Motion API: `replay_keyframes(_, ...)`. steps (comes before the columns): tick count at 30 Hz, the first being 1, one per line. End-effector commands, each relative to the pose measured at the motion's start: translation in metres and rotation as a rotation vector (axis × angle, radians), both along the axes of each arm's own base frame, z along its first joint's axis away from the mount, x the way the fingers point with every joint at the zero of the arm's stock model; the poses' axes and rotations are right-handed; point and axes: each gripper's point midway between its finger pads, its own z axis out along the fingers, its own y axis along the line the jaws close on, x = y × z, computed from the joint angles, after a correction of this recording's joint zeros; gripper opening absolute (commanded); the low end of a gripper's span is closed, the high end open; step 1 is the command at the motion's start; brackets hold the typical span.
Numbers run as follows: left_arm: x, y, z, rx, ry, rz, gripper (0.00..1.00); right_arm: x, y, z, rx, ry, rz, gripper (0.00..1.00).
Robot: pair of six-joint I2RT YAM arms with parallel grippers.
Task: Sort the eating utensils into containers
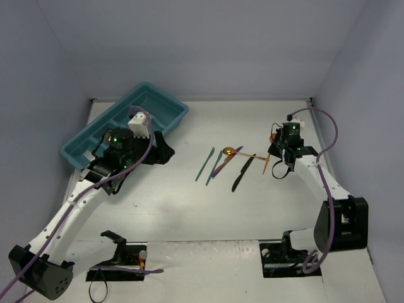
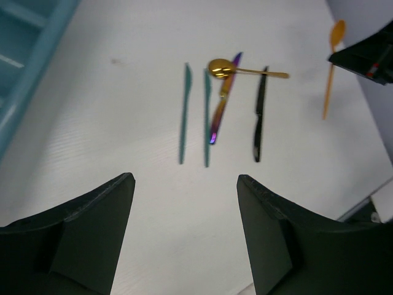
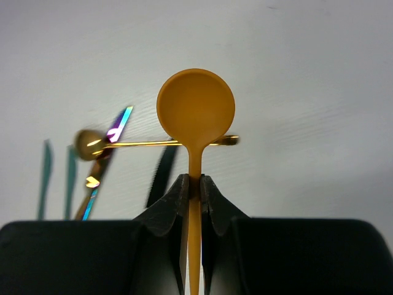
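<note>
My right gripper [image 3: 194,181] is shut on the thin handle of an orange spoon [image 3: 195,107], whose round bowl sticks up beyond the fingertips. From above, that gripper [image 1: 276,163] sits right of the utensils lying mid-table: two teal knives [image 2: 183,114], a purple piece [image 2: 221,107], a gold spoon [image 2: 220,68] and a black knife [image 2: 260,117]. The teal tray [image 1: 161,101] stands at the back left, its compartments mostly hidden by the left arm. My left gripper [image 2: 184,184] is open with nothing between its fingers, over bare table just right of the tray.
Grey walls close in the table on three sides. Two black stands [image 1: 120,252] [image 1: 287,252] sit at the near edge. The tray's rim [image 2: 24,61] lies at the far left of the left wrist view.
</note>
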Motion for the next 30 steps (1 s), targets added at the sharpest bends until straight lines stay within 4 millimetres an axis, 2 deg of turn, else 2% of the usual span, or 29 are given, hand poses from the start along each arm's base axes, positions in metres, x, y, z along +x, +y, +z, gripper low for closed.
replay_keyframes(1,0.002,-0.061,0.057,-0.160,-0.115,-0.102,0.65,-0.003,0.074,0.068,0.152,-0.178,0.186,0.00)
replay_keyframes(3,-0.006,-0.088,0.062,-0.177,-0.124,-0.162,0.65,-0.008,0.106,0.088,0.210,-0.212,0.254,0.00)
replay_keyframes(8,-0.012,-0.146,0.067,-0.193,-0.116,-0.262,0.65,-0.023,0.163,0.131,0.296,-0.287,0.368,0.00)
replay_keyframes(11,-0.015,-0.171,0.064,-0.188,-0.111,-0.293,0.65,-0.031,0.183,0.149,0.331,-0.315,0.399,0.00)
replay_keyframes(14,-0.017,-0.190,0.064,-0.188,-0.121,-0.305,0.65,-0.035,0.196,0.170,0.396,-0.367,0.413,0.00)
replay_keyframes(17,-0.018,-0.204,0.059,-0.174,-0.117,-0.317,0.65,-0.041,0.205,0.181,0.440,-0.393,0.425,0.00)
replay_keyframes(25,-0.010,-0.212,0.036,-0.110,-0.102,-0.269,0.64,-0.048,0.216,0.189,0.500,-0.401,0.441,0.00)
replay_keyframes(26,-0.009,-0.212,0.036,-0.110,-0.102,-0.267,0.62,-0.048,0.217,0.190,0.505,-0.401,0.442,0.00)
replay_keyframes(28,-0.007,-0.214,0.034,-0.113,-0.102,-0.258,0.51,-0.049,0.217,0.191,0.508,-0.404,0.438,0.00)
replay_keyframes(30,-0.004,-0.215,0.033,-0.114,-0.100,-0.249,0.33,-0.049,0.218,0.190,0.509,-0.403,0.439,0.00)
